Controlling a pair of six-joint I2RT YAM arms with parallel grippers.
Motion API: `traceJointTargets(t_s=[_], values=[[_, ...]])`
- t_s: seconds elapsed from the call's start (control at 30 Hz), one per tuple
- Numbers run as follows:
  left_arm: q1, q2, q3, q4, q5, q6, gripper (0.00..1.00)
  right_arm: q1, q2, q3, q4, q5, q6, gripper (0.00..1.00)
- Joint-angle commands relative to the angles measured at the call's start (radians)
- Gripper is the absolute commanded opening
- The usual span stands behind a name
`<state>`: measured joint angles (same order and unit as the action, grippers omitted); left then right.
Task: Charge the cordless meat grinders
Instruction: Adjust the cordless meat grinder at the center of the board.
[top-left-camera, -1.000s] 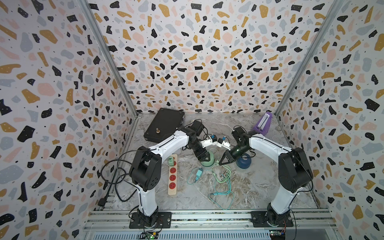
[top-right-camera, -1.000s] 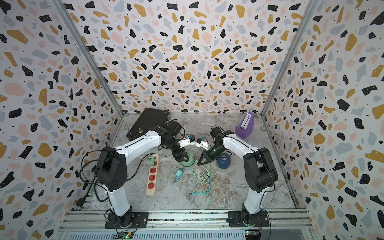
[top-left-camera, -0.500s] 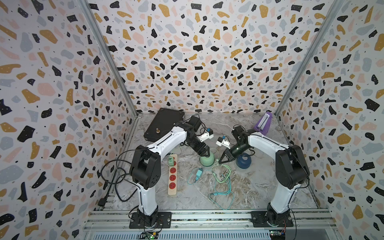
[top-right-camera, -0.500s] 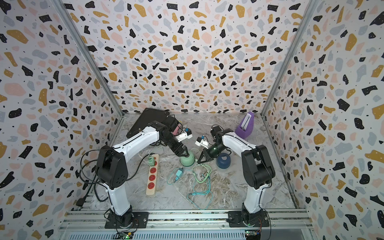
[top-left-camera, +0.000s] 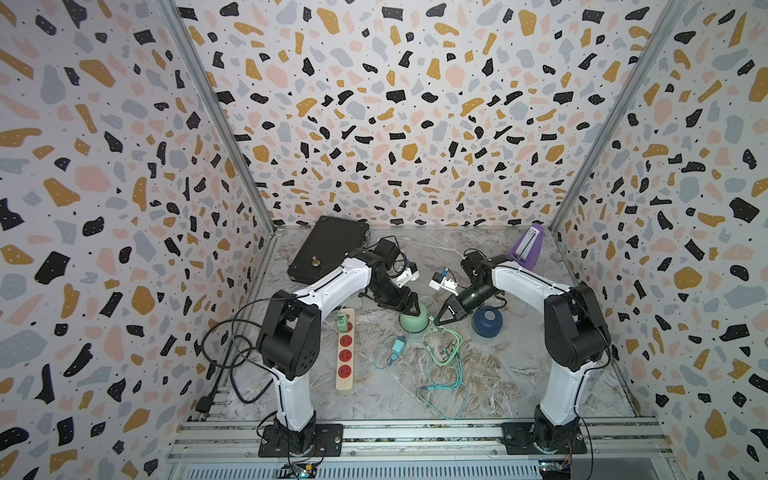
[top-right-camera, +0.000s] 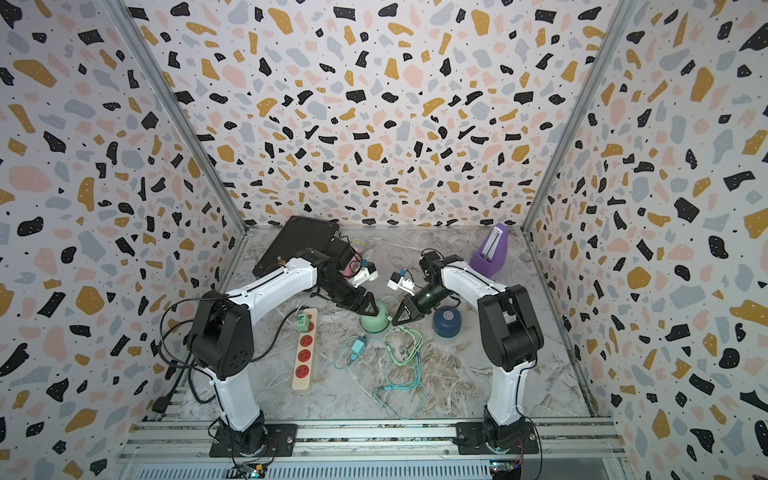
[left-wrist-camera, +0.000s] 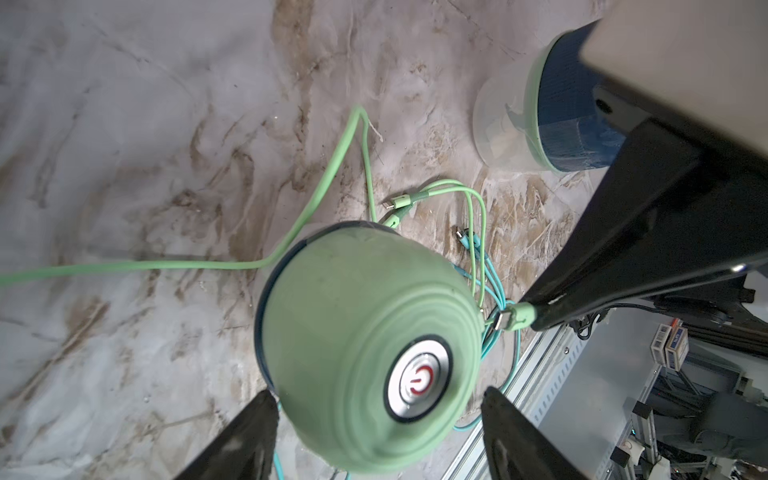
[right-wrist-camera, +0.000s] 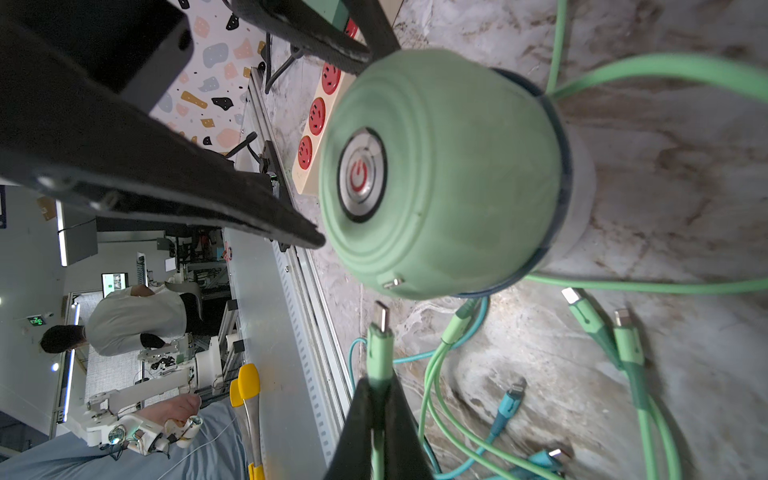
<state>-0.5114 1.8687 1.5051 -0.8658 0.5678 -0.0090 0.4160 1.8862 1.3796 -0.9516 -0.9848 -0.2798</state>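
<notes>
Far left: a cream power strip with red sockets (top-left-camera: 345, 353) lies on the floor, a small green plug adapter (top-left-camera: 341, 322) seated in its top socket. Next, the left gripper (top-left-camera: 410, 306) reaches down over the mint-green dome-shaped plastic grinder with the silvery power button (top-left-camera: 413, 322), which stands upright mid-table. Its fingers (left-wrist-camera: 249, 436) are spread to either side of the dome; the left wrist view does not settle whether either one touches. Just right of the dome, the right gripper (right-wrist-camera: 376, 388) has its fingers pressed together on a light-green USB cable plug (right-wrist-camera: 380, 332), metal tip aimed at the small charging port (right-wrist-camera: 392, 283) low on the dome's side, close but not in. Further right, the dark navy dome-shaped grinder (top-left-camera: 487, 321) stands apart with no cable attached. Step in hand, as I read it: plugging in the mint unit, the left arm poised to brace it. The next move calls for the left fingers to steady the dome, then a short straight push with tip and port aligned; a skewed approach could shove the dome. A teal adapter with its cable (top-left-camera: 397, 347) lies loose in front, presumably for the navy unit. The surface is grey-brown marble-patterned sheet (top-left-camera: 519, 374), smooth. The room is a booth of terrazzo-print walls (top-left-camera: 415, 104).
</notes>
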Motion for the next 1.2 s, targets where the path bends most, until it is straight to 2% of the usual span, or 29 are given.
traceJointTargets(t_s=[0.0, 0.6, 1.17], values=[[0.001, -0.002, -0.007, -0.002, 0.008, -0.003, 0.77, -0.003, 0.009, 0.042, -0.036, -0.024, -0.028, 0.00], [0.002, 0.017, -0.066, 0.052, -0.035, -0.063, 0.76, -0.026, 0.015, 0.041, -0.050, -0.034, -0.037, 0.00], [0.002, 0.030, -0.060, 0.033, -0.031, -0.033, 0.75, -0.020, 0.048, 0.053, -0.062, -0.054, -0.044, 0.00]])
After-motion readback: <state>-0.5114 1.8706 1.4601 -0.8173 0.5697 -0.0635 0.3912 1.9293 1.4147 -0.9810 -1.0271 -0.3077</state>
